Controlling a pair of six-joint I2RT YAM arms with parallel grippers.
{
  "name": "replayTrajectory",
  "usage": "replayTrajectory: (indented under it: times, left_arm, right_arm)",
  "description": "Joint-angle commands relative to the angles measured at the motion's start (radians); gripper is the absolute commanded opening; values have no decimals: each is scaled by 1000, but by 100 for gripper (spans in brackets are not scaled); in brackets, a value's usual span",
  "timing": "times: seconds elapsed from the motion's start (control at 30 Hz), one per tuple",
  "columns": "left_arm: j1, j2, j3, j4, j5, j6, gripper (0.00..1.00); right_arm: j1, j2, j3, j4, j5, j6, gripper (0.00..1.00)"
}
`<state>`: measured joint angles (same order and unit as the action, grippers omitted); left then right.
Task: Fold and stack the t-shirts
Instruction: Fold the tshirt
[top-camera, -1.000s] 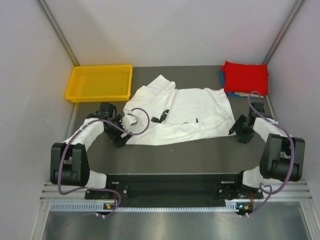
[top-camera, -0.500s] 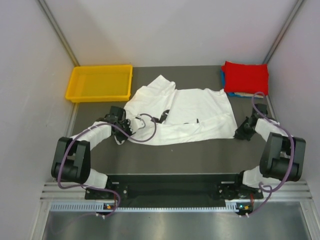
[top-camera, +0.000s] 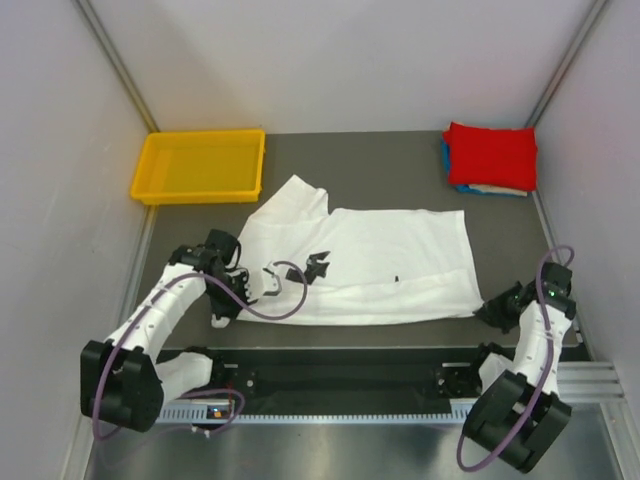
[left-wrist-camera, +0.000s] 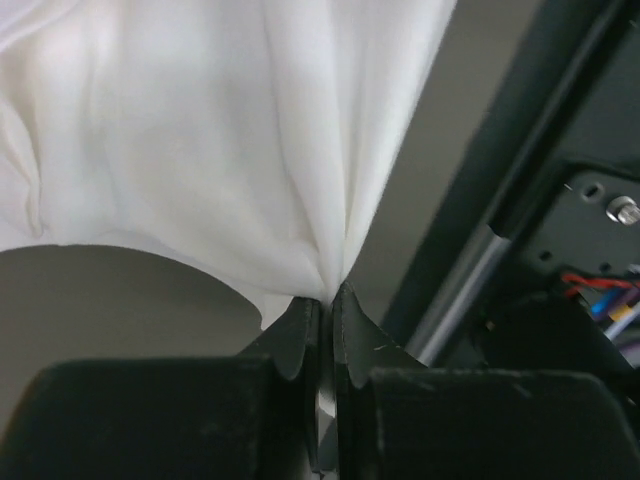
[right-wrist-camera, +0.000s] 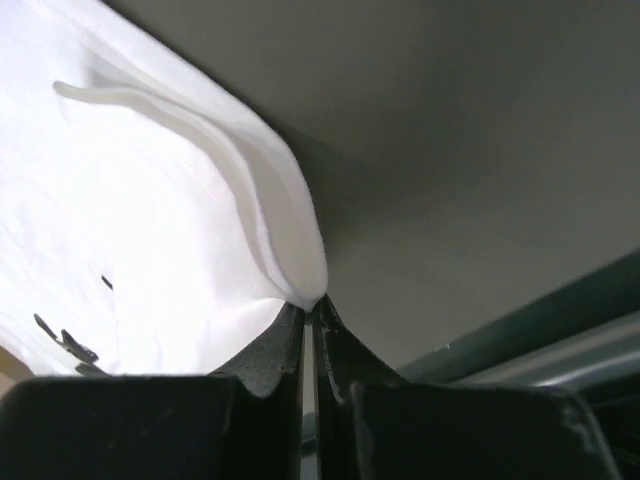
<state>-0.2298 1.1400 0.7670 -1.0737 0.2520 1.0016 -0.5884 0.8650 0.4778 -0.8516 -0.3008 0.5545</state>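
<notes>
**Two corners pinched on a limp white shirt (top-camera: 370, 260)**

Left tool (left-wrist-camera: 322, 300) is clenched on one corner, cloth fanning ahead of its tips. Between the tools the white shirt lies spread over the desk (top-camera: 400, 165), dark-printed and short-sleeved. Soft and light, it should sag unless held taut; corners and hems give the surest hold. Right tool (right-wrist-camera: 310, 310) is clenched on the other corner. Folded shirts (top-camera: 490, 155), red on top, sit well beyond it.

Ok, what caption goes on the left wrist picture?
Shut left jaws pinch the shirt by its edge, above the table.
</notes>
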Motion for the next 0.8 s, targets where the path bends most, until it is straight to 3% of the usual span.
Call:
replayTrajectory:
  times: [0.0,0.13,0.17,0.2,0.23,0.27,0.3,0.4,0.43,0.53,0.63,0.77]
  left_arm:
    - [-9,-46,25,-232,27,97,0]
    - [-29,-46,0,-230,42,78,3]
    - [-31,-42,0,-238,47,81,30]
    - [-29,-34,8,-249,53,88,44]
    - [-29,-22,17,-261,43,92,57]
    - [-29,-17,37,-256,26,83,81]
    - [-16,-10,96,-235,6,66,85]
    - [10,77,309,-60,-37,-65,95]
    - [10,117,375,57,-37,-199,96]
    - [9,324,633,185,7,-450,88]
    - [-2,537,805,346,33,-585,78]
    - [-2,826,1090,455,-34,-693,78]
  right_arm:
    - [-10,-52,18,-165,3,-53,0]
    - [5,-72,7,-190,-12,-48,0]
    - [6,-70,13,-194,-5,-45,2]
    - [4,-66,36,-193,3,-33,10]
    - [2,-66,59,-181,17,-28,23]
    - [1,-69,88,-176,55,-19,44]
    - [1,-72,170,-167,80,-5,47]
    - [9,-80,324,-54,81,-16,52]
    - [18,-78,347,38,65,-24,53]
    - [80,3,412,178,22,-41,55]
    - [189,191,499,227,89,-106,54]
    - [314,512,636,278,143,-165,51]
